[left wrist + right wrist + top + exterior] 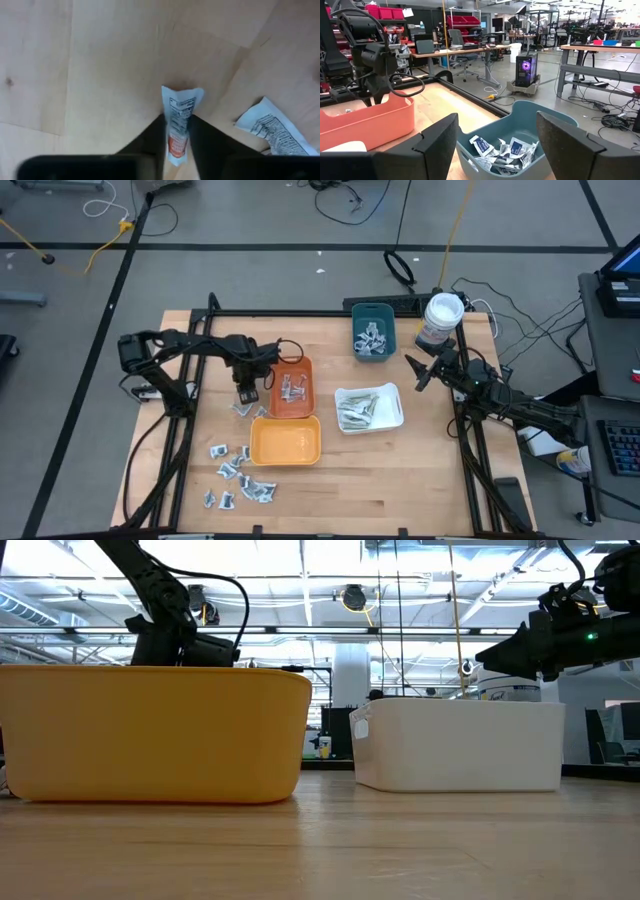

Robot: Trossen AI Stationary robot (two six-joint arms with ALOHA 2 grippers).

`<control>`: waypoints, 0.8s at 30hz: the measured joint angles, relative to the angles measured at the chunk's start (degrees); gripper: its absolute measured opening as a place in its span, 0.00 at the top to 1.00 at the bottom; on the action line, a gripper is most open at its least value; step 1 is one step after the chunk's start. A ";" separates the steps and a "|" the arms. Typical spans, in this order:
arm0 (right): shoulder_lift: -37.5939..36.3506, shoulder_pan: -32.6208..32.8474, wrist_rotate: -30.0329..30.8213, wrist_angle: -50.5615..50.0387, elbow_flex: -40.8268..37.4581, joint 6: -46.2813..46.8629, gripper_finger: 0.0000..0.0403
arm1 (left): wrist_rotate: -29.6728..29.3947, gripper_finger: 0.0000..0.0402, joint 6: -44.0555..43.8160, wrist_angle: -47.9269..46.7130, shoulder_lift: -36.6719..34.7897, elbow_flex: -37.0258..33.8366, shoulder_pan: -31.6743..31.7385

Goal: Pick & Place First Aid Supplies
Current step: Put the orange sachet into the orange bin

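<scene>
On the left of the wooden worktop [420, 470], the left claw [246, 394] is down just beside the dark orange tray [292, 388], at that tray's left edge. In its wrist view the two dark fingers [150, 137] stand narrow, pressed against either side of a small white packet [179, 120] with black print and an orange patch, so the claw is holding that packet by its lower part. Another printed packet [274, 131] lies flat on the wood near it.

In front of the dark orange tray sits the yellow-orange tray [286, 441], touching or nearly touching it. Left of and in front of that tray, a scatter of loose silvery-white sachets [238, 476] with blue marks lies on the bare worktop. More small packets [291, 388] lie inside the dark orange tray.

To the right of the dark orange tray stands the white tray [392, 392], holding slim pale green-white strips [356, 412]. Behind the white tray is the teal tray [385, 311], with blue-marked sachets [501, 152] piled in it.

Right of the teal tray stands a white tub [441, 319] with a blue label. The right claw [420, 370] hangs above the worktop between the white tray and the tub, its jaws spread wide with nothing between them.
</scene>
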 joint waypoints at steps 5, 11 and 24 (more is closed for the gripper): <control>-0.01 0.01 0.00 0.00 -0.02 0.00 0.35 | 0.99 0.98 -0.93 0.22 -0.05 0.04 0.00; -0.01 0.01 0.00 0.00 -0.01 0.01 0.35 | 1.90 0.99 -4.18 -2.94 -2.64 1.35 -0.07; -0.01 0.01 -0.01 0.00 -0.01 0.00 0.35 | 1.61 0.99 -4.34 -15.25 -11.42 5.68 -2.68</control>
